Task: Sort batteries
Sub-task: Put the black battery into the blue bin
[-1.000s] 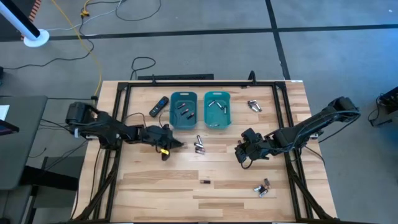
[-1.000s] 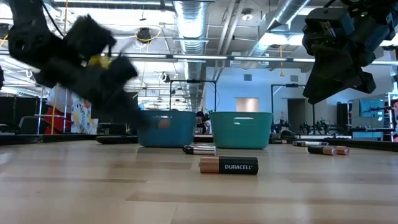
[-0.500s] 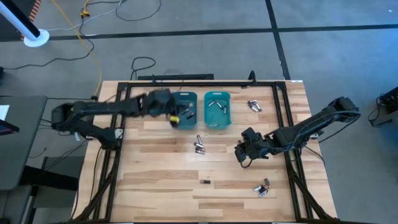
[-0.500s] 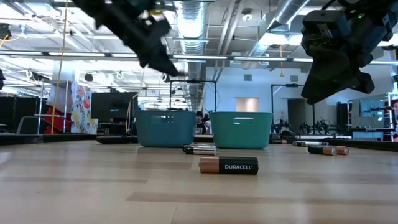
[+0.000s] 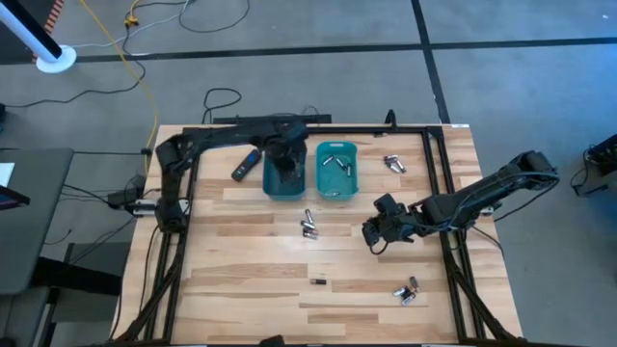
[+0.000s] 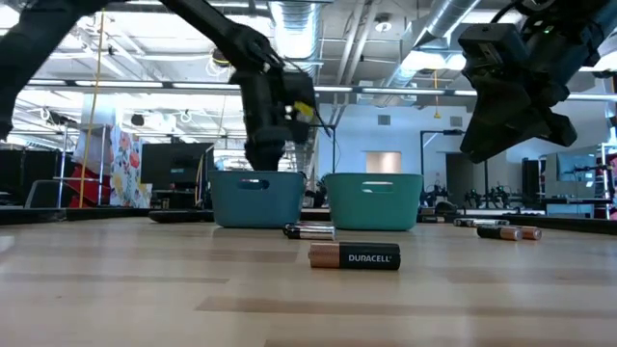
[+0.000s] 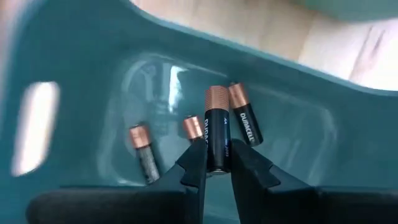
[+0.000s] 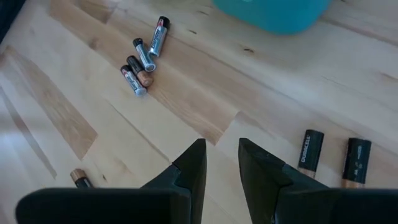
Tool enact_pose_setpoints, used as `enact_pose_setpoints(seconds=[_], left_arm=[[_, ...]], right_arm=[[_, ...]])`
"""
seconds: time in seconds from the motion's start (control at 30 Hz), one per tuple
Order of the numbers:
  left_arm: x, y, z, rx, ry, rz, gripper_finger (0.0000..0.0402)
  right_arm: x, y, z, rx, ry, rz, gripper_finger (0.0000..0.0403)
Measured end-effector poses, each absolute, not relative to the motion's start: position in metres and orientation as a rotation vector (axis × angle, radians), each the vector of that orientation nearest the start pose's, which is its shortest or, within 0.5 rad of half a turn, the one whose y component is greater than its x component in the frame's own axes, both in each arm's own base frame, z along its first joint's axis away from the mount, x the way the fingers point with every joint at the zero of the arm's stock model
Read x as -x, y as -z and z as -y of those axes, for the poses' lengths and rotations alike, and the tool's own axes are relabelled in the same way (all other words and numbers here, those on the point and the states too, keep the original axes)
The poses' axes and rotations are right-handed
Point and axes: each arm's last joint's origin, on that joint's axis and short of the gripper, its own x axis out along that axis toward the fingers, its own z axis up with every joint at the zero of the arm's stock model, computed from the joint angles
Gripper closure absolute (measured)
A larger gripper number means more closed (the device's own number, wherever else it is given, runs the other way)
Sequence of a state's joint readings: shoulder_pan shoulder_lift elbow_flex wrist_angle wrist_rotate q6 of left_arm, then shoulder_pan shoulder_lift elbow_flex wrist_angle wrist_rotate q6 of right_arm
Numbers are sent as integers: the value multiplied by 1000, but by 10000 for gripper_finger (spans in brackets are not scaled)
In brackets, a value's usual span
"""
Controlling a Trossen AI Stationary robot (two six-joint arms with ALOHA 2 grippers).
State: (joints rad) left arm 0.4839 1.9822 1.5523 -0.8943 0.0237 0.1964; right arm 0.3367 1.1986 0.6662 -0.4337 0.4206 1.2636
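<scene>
A single dark battery (image 6: 354,256) is lying alone near the front of the table, well apart from both arms. Right of centre, the right gripper (image 5: 376,234) is being held part-open and empty above bare wood. Farther back, a copper-topped battery (image 7: 218,137) is being pinched by the left gripper (image 7: 217,167), its long axis pointing down into the left teal bin (image 5: 272,183) directly beneath.

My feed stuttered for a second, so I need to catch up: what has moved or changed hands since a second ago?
The left arm swung from the table's left-centre up and across; the left gripper now hangs over the left teal bin, shut on a copper-topped Duracell battery, not yet released. The right gripper stayed empty above the table, barely shifting. The loose batteries and the right teal bin lie as before.
</scene>
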Motion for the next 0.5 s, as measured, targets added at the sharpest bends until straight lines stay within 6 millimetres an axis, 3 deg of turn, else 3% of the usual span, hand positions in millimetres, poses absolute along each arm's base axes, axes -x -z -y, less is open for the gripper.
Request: enact_pose_setpoints(seconds=[0.13, 0.27, 0.5], left_arm=[[-356, -184, -187, 211, -263, -1388, 359], [-356, -180, -187, 214, -258, -1410, 358], [-358, -182, -189, 196, -255, -1399, 260]], right_arm=[[-211, -199, -61, -838, 615, -690, 291], [-211, -199, -61, -841, 616, -689, 291], [-211, -199, -60, -841, 622, -690, 291]])
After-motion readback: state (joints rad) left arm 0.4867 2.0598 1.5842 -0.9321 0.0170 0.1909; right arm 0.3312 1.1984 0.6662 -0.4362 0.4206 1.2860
